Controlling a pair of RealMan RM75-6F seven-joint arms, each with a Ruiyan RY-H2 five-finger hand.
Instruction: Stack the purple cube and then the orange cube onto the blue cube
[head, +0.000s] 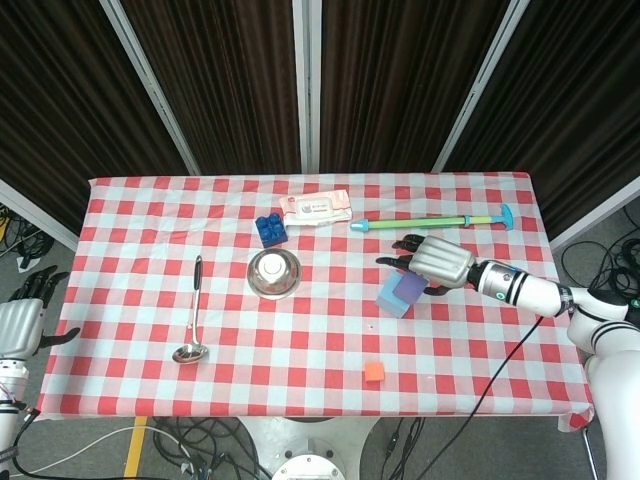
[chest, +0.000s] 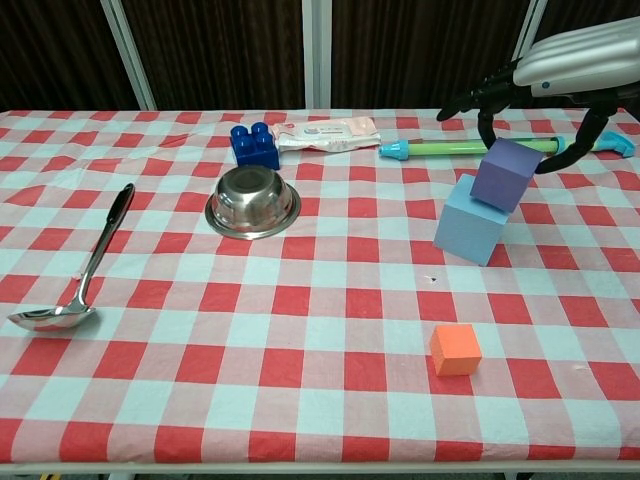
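Leftmost, off the edge of the counter (head: 130, 215) with its red-and-white checked cloth, the left hand (head: 22, 322) hangs low beside the counter corner in the head view, fingers spread and holding nothing. On the cloth, a metal ladle (chest: 75, 275) lies with its dark handle pointing away and its bowl toward the near edge. Right of it sits a steel bowl (chest: 252, 201) turned upside down, and just behind that a dark blue toy brick (chest: 254, 145) stands next to a flat packet of wipes (chest: 327, 133). A long green and teal pump toy (head: 432, 219) lies along the far side, running toward the right edge.

Nearer the front, the orange cube (chest: 455, 349) rests alone on the cloth, well apart from the other cubes. Behind it and slightly right stands the blue cube (chest: 472, 222). The purple cube (chest: 505, 174) sits tilted on the blue cube's upper right part, off-centre and not lying flat. The right hand (chest: 545, 75) is over the purple cube, with its dark fingers (chest: 487, 95) curved down around it; the chest view does not settle whether they touch its sides, so I cannot tell whether the cube is gripped or let go.
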